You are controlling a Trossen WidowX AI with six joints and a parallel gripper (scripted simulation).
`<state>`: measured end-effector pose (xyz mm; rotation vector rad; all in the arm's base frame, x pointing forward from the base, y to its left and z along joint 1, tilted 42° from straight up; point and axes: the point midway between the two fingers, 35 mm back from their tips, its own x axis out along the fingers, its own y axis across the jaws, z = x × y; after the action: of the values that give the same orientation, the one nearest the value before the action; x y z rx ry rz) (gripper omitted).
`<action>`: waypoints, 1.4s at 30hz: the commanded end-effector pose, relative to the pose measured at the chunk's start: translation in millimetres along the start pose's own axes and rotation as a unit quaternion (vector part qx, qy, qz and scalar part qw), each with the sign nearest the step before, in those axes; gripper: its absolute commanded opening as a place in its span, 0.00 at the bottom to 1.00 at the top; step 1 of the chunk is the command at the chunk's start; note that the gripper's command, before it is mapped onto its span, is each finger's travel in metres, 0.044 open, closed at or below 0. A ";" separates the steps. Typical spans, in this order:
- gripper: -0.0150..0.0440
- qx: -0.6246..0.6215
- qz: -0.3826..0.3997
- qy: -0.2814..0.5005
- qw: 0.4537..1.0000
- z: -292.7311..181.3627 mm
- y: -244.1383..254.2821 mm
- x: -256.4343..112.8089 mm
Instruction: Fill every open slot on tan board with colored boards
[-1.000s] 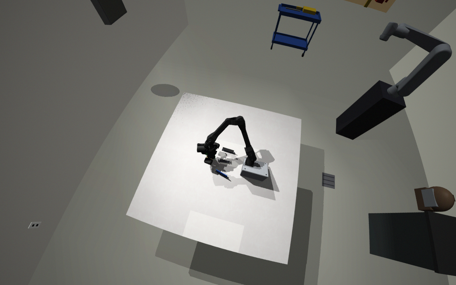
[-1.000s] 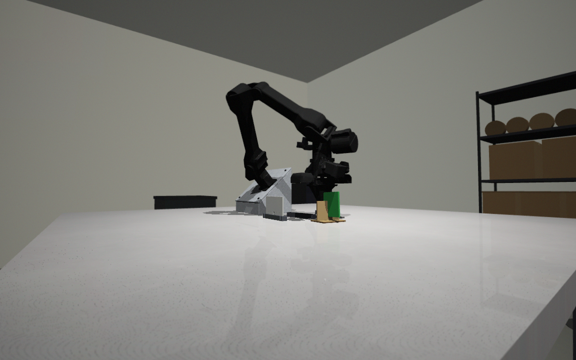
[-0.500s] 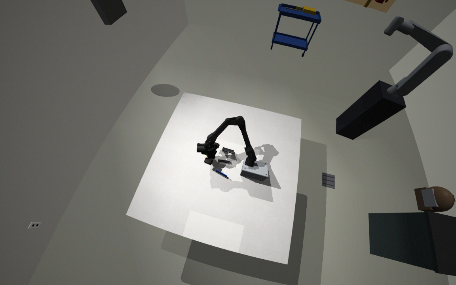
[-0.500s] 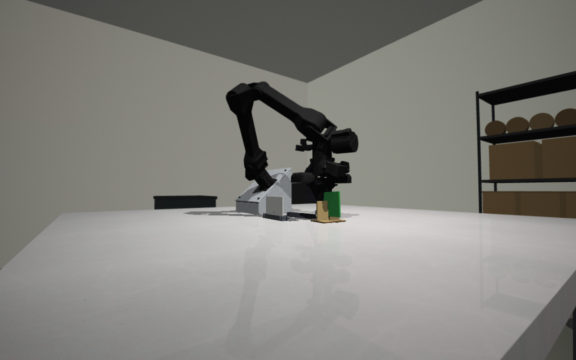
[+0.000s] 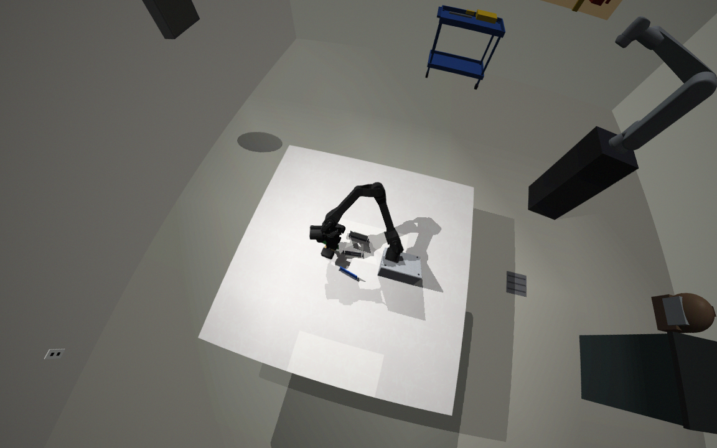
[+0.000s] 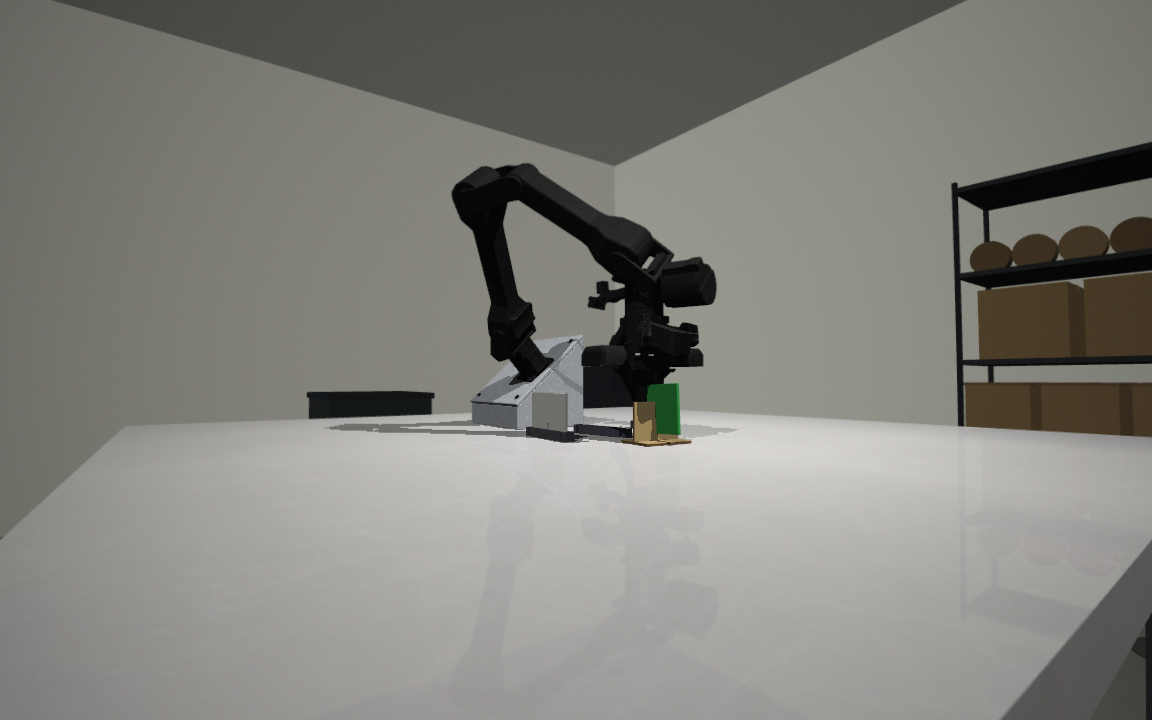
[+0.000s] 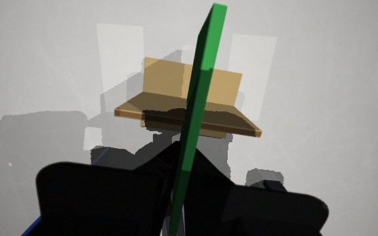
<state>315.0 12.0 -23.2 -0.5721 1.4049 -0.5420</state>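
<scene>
My gripper [image 5: 328, 246] [image 6: 649, 390] [image 7: 182, 147] is shut on the green board [image 6: 668, 409] [image 7: 200, 98] and holds it upright and crosswise over the middle of the standing tan board [image 6: 643, 420] [image 7: 163, 101]. In the exterior view its lower edge looks close above the tan base. The notch and slot are hidden, so I cannot tell how deep it sits. A light grey board [image 6: 550, 410] stands in a dark holder [image 6: 553, 435]. A blue board [image 5: 348, 272] stands nearer the front in the top view.
An apparently empty dark holder [image 6: 600, 429] [image 5: 353, 254] lies between the grey and blue boards. The arm's grey sloped base [image 5: 400, 268] [image 6: 498, 413] stands beyond the holders on the white table [image 5: 272, 300] [image 6: 383, 537]. A blue cart [image 5: 455, 65] stands on the floor.
</scene>
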 end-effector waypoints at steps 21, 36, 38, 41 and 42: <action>0.53 0.001 0.000 0.000 1.000 0.0 -0.3 0.3; 0.53 -0.006 0.001 0.000 1.000 0.2 2.8 -81.8; 0.53 -0.006 0.001 0.000 1.000 0.3 4.1 -81.9; 0.53 -0.006 0.001 0.000 1.000 0.3 4.1 -81.9; 0.53 -0.006 0.001 0.000 1.000 0.3 4.1 -81.9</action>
<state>307.5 66.9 34.3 -0.5874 1.4105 -0.5321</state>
